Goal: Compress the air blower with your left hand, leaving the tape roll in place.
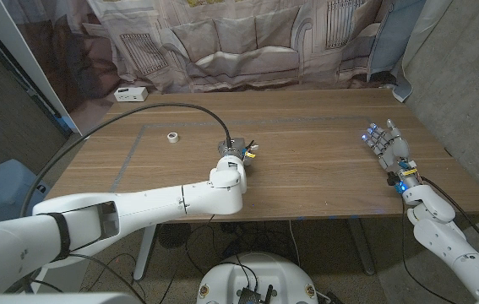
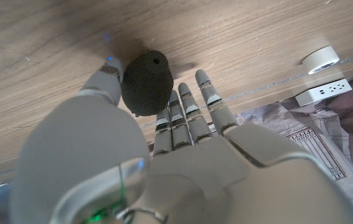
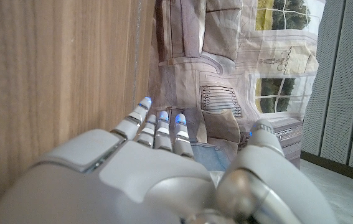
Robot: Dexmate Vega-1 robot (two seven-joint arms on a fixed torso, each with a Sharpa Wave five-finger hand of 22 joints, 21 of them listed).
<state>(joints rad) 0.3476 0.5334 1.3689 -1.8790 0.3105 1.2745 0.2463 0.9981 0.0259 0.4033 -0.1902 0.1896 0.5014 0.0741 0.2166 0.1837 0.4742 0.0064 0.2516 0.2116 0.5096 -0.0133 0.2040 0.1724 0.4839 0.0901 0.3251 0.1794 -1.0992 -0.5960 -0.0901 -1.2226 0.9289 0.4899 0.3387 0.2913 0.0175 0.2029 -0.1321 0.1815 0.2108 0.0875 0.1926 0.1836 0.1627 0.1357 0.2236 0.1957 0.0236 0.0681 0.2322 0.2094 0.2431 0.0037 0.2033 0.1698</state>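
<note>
A wooden table [image 1: 307, 169] stands before a printed cloth backdrop [image 1: 247, 42], with a white power strip [image 1: 130, 93] at its far left corner. The left hand [image 1: 237, 154] is mid-table, thumb and fingers closed around the dark blower [image 2: 147, 82]. The tape roll [image 1: 172, 136] sits well apart, farther back on the left. The right hand [image 1: 389, 145] waits near the right edge, fingers apart, holding nothing.

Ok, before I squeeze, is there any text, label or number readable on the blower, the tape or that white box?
None can be read.
Air blower: plain dark surface, no marking visible.
Tape roll: plain white, no print visible.
White power strip: only sockets show, any lettering too small to read.
</note>
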